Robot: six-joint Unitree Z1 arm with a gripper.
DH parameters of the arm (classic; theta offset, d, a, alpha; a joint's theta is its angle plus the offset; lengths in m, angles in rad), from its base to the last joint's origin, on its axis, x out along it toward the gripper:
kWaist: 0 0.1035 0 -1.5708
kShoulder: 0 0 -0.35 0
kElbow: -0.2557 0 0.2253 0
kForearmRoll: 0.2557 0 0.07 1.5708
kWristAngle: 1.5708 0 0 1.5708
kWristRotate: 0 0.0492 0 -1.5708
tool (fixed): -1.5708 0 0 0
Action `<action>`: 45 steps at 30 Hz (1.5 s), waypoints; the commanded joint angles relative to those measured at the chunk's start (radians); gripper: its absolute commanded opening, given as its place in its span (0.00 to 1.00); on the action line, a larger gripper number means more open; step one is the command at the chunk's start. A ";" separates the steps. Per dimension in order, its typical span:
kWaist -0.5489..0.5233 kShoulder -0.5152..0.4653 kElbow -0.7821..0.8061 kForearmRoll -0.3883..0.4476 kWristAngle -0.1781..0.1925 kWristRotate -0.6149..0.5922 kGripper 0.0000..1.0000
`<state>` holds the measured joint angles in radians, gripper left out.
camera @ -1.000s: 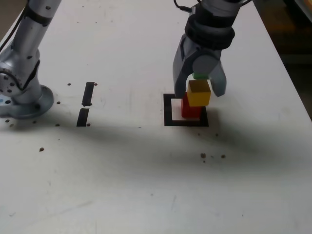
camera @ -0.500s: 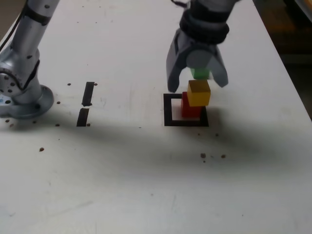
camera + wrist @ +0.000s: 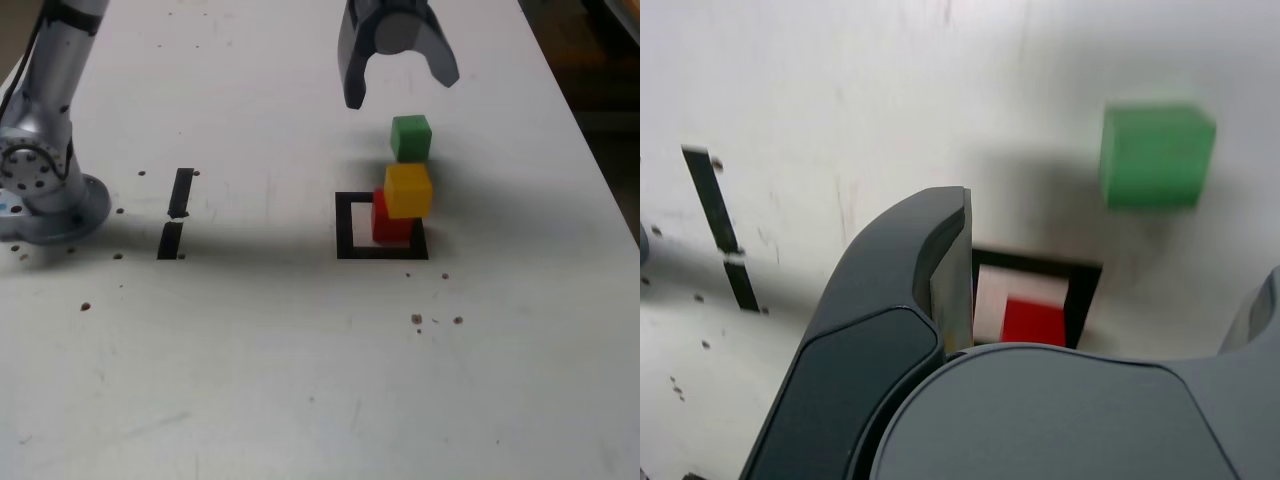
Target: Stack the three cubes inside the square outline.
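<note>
Pincer (image 3: pixel 400 85) spread, empty, yellow cube (image 3: pixel 407 189) atop red cube (image 3: pixel 388 222), upright

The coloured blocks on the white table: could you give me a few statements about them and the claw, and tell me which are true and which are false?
1. The yellow cube sits on the red cube. True.
2. The green cube tops the stack. False: it rests on the table, outside the square outline.
3. The gripper is open and holds nothing. True.
4. The red cube lies outside the outline. False: it stands inside it.
5. Two short black tape strips lie toward the exterior view's left. True.
</note>
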<state>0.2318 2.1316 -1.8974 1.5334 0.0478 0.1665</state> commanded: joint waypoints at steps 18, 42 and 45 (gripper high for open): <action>0.032 0.196 -0.072 -0.064 0.000 0.037 0.67; -0.081 -0.021 -0.195 0.102 0.005 -0.085 0.23; -0.130 -0.069 -0.194 0.104 -0.023 -0.129 0.22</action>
<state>0.1162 2.0679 -2.0917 1.6244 0.0311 0.0459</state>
